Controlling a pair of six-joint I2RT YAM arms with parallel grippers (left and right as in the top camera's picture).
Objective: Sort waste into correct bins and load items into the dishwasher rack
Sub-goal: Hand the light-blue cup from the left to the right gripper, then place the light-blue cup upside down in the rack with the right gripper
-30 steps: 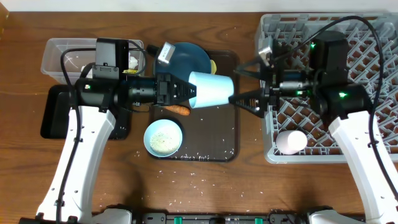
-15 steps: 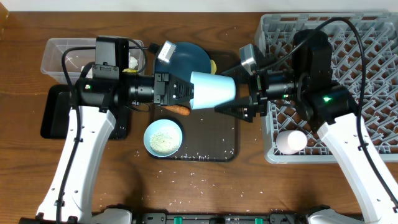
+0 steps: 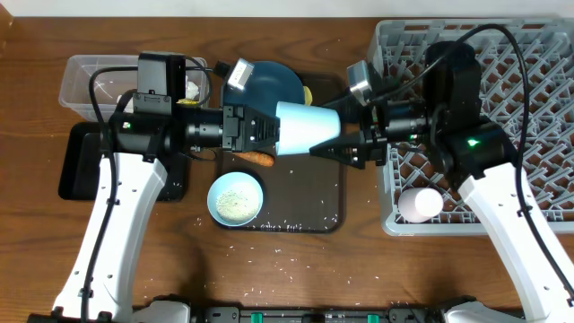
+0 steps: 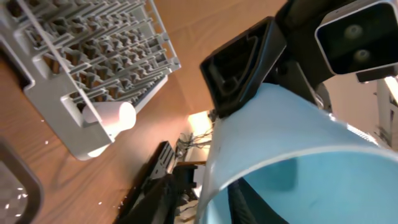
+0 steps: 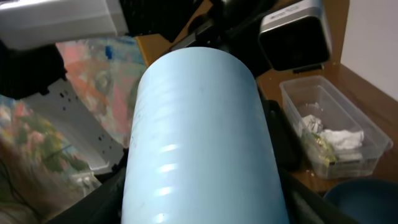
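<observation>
My left gripper (image 3: 273, 128) is opening at the rim of a small light blue cup held sideways in the air above the dark brown serving tray (image 3: 323, 205). My right gripper (image 3: 339, 127) is closed on the cup's base. The cup fills the right wrist view (image 5: 199, 124) and the left wrist view (image 4: 298, 155). A light blue bowl (image 3: 236, 199) holding rice, an orange carrot (image 3: 258, 159), the dark blue bowl (image 3: 269, 82) and the yellow spoon (image 3: 308, 92) are on the serving tray. The pink cup (image 3: 419, 205) lies in the grey rack (image 3: 529, 54).
The clear tub (image 3: 90, 81) at the back left holds crumpled napkins (image 3: 190, 89). The black tray (image 3: 76, 161) lies in front of it, under my left arm. Loose rice grains (image 3: 278, 256) lie on the serving tray's front and on the table.
My right gripper has moved left from the rack's edge, and its fingers have now closed on the base of the light blue cup. My left arm has held the cup nearly still.
</observation>
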